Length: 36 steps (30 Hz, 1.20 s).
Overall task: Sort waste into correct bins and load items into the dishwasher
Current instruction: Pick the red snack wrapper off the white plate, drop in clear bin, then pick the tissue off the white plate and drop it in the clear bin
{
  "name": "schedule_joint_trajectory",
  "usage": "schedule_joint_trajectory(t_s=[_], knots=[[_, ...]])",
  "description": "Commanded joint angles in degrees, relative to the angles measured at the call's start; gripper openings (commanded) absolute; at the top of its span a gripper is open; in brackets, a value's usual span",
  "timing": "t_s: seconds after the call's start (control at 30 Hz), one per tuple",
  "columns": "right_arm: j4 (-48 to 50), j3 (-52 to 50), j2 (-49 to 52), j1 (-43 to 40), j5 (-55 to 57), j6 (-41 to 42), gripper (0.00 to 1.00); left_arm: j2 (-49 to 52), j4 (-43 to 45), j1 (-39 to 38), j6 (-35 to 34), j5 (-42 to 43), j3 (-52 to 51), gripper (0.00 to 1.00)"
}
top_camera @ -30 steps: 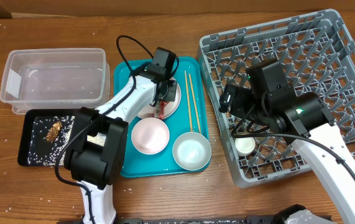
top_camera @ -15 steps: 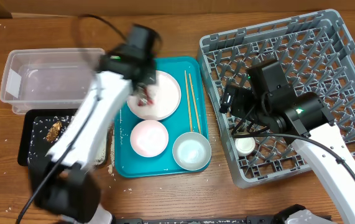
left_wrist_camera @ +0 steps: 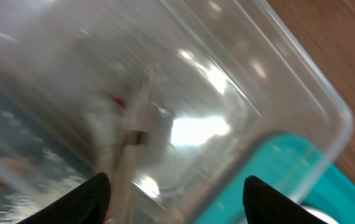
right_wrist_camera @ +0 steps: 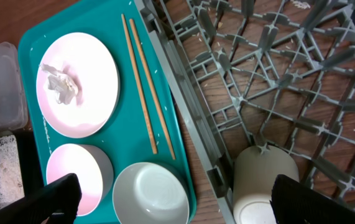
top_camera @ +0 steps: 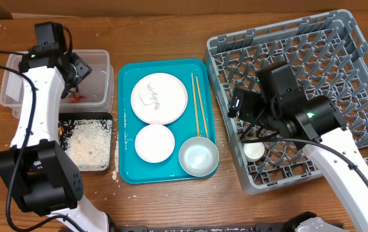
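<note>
My left gripper (top_camera: 74, 69) hangs open over the clear tub (top_camera: 97, 63), one of the bins. The crumpled red wrapper (top_camera: 78, 98) is inside the tub just beneath it, free of the fingers. In the blurred left wrist view the open left gripper (left_wrist_camera: 177, 193) looks into the tub (left_wrist_camera: 239, 87). The black tray (top_camera: 87, 145) holds rice grains. On the teal tray, the large plate (top_camera: 160, 98) carries a white paper wad (right_wrist_camera: 59, 84); chopsticks (top_camera: 198, 103), a smaller pink dish (top_camera: 155, 142) and a grey bowl (top_camera: 198, 156) lie beside it. My right gripper (right_wrist_camera: 180, 199) stands open above the dishwasher rack's (top_camera: 312, 58) left edge, near the white cup (top_camera: 254, 151).
The teal tray (top_camera: 127, 84) lies between the bins and the rack. Stray rice grains dot the wooden table by the black tray's right side. My left arm crosses over the black tray's left part and hides it.
My left arm swung from the large plate over to the clear tub with the red wrapper, then its jaws opened and let the wrapper go. The right arm stayed still.
</note>
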Motion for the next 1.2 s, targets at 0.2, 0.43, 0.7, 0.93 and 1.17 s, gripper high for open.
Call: schedule_joint_trajectory(t_s=[0.2, 0.43, 0.7, 0.93, 1.17], knots=[[0.50, 1.05, -0.24, -0.04, 0.11, -0.35, 1.00, -1.22, -1.84, -11.04, 20.44, 12.37, 3.80, 0.70], [0.22, 1.05, -0.24, -0.04, 0.11, -0.35, 1.00, 7.02, -0.33, -25.07, 22.62, -4.31, 2.95, 0.88], [-0.24, 1.05, -0.24, -0.04, 0.11, -0.37, 1.00, 16.22, -0.09, -27.12, 19.28, -4.63, 2.95, 0.79], [-0.17, 1.05, -0.24, -0.04, 0.11, -0.37, 1.00, 13.97, -5.20, -26.69, 18.53, 1.57, 5.55, 0.04], [-0.59, 1.05, -0.24, -0.04, 0.11, -0.35, 1.00, 5.29, -14.38, -23.89, 17.38, -0.74, 17.27, 0.04]])
